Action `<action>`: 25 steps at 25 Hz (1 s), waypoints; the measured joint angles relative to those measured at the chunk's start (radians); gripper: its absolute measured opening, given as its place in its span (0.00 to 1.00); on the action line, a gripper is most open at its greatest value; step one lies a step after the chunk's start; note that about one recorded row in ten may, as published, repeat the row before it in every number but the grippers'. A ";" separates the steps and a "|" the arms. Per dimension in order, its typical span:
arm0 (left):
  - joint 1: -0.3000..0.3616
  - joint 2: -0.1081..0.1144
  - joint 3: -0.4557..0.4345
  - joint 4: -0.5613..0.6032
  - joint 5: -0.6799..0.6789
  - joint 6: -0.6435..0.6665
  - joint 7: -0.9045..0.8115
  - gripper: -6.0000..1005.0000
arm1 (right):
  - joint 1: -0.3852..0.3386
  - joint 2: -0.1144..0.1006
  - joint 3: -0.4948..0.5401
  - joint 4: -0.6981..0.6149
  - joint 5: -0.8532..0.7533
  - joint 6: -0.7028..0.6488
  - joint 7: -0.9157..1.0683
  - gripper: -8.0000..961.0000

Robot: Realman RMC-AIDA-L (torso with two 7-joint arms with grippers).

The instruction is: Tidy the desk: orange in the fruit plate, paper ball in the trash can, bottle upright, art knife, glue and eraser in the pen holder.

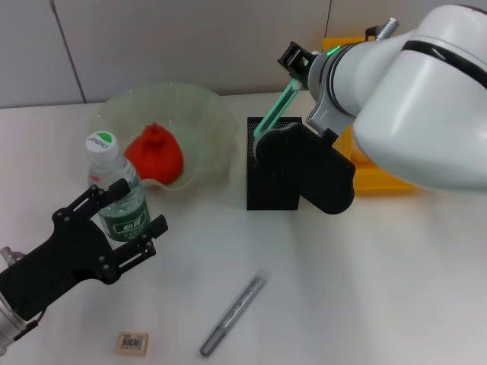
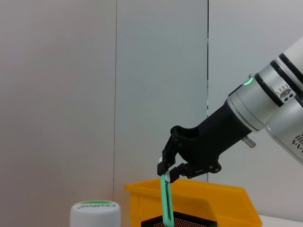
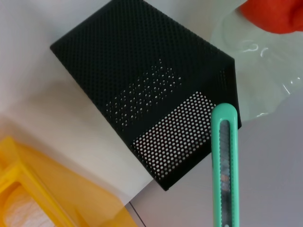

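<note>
Your right gripper (image 2: 166,174) is pinching the art knife (image 2: 165,201) at its top: light, stiff, slippery plastic entering the pen holder (image 1: 270,186).

Robotics lab test bench, staged as office desk. Evidence: plain white tabletop (image 1: 365,289) against bare pale grey panelled wall (image 1: 190,38) with vertical seams; no furnishings or decor in view. Desk props laid out as test set: black mesh pen holder (image 1: 268,182) at centre, yellow trash can (image 1: 365,163) at 2 o'clock, pale green glass fruit plate (image 1: 202,114) at 11 o'clock, grey glue stick (image 1: 232,317) and tan eraser (image 1: 132,343) at 6–7 o'clock.
</note>
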 joint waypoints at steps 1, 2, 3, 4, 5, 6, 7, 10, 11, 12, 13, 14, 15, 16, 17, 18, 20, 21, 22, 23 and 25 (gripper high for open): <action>0.000 0.000 0.000 0.000 0.000 0.000 0.000 0.81 | 0.000 0.000 -0.003 0.000 -0.002 -0.001 0.001 0.26; 0.001 0.000 0.000 0.000 0.000 -0.001 0.000 0.81 | 0.000 0.000 -0.006 -0.001 -0.003 -0.001 0.002 0.26; 0.001 0.000 0.000 0.000 -0.001 0.000 0.000 0.81 | 0.000 0.000 -0.009 -0.002 -0.003 -0.002 0.002 0.26; 0.001 0.000 0.000 0.000 -0.001 0.000 0.000 0.81 | 0.000 0.000 -0.009 -0.002 -0.003 -0.002 0.002 0.26; 0.001 0.000 0.000 0.000 -0.001 0.000 0.000 0.81 | -0.001 0.000 -0.010 -0.002 -0.003 -0.003 0.002 0.26; 0.001 0.000 0.000 0.000 -0.001 0.000 0.000 0.81 | -0.003 0.000 -0.010 -0.002 -0.002 -0.003 0.002 0.27; 0.001 0.000 0.000 0.000 -0.001 0.001 0.000 0.81 | -0.004 0.000 -0.011 -0.002 -0.002 -0.004 0.002 0.27; 0.001 0.000 0.000 0.000 -0.001 0.001 0.000 0.81 | -0.006 0.000 -0.012 -0.003 -0.005 -0.008 0.003 0.28; 0.001 0.000 0.000 0.000 -0.002 0.001 0.000 0.81 | -0.008 0.000 -0.012 -0.003 -0.006 -0.008 0.003 0.28; 0.001 0.000 0.000 0.000 -0.003 0.001 0.000 0.81 | -0.008 0.000 -0.012 -0.003 -0.006 -0.009 0.003 0.28; 0.002 0.000 0.000 0.000 -0.004 0.000 0.002 0.81 | -0.009 0.000 -0.012 -0.003 -0.006 -0.009 0.003 0.28; 0.002 0.000 0.000 0.000 -0.004 0.000 0.002 0.81 | -0.009 0.000 -0.012 -0.003 -0.006 -0.010 0.003 0.29; 0.002 0.000 0.000 0.000 -0.004 0.000 0.005 0.81 | -0.010 0.000 -0.012 -0.004 -0.006 -0.011 0.003 0.29; 0.003 0.000 0.000 0.000 -0.006 0.000 0.007 0.81 | -0.010 0.000 -0.012 -0.005 -0.006 -0.012 0.003 0.29; 0.003 0.000 0.000 0.000 -0.008 0.001 0.009 0.81 | -0.010 0.000 -0.013 -0.005 -0.006 -0.013 0.003 0.29; 0.005 0.000 0.000 0.000 -0.011 0.001 0.010 0.81 | -0.011 0.000 -0.013 -0.005 -0.006 -0.016 0.003 0.30; 0.005 0.000 0.000 -0.001 -0.011 0.002 0.010 0.81 | -0.012 0.000 -0.014 -0.005 -0.006 -0.017 0.003 0.30; 0.006 0.000 0.000 -0.001 -0.011 0.003 0.010 0.81 | -0.013 0.000 -0.015 -0.004 -0.006 -0.018 0.003 0.30; 0.006 0.000 0.000 -0.001 -0.011 0.003 0.010 0.81 | -0.014 -0.001 -0.016 -0.003 -0.006 -0.018 0.003 0.30; 0.007 0.000 0.000 -0.001 -0.011 0.003 0.010 0.81 | -0.015 -0.001 -0.018 -0.001 -0.006 -0.019 0.003 0.31; 0.007 0.000 0.000 -0.001 -0.011 0.003 0.010 0.81 | -0.015 -0.001 -0.018 -0.001 -0.006 -0.019 0.003 0.31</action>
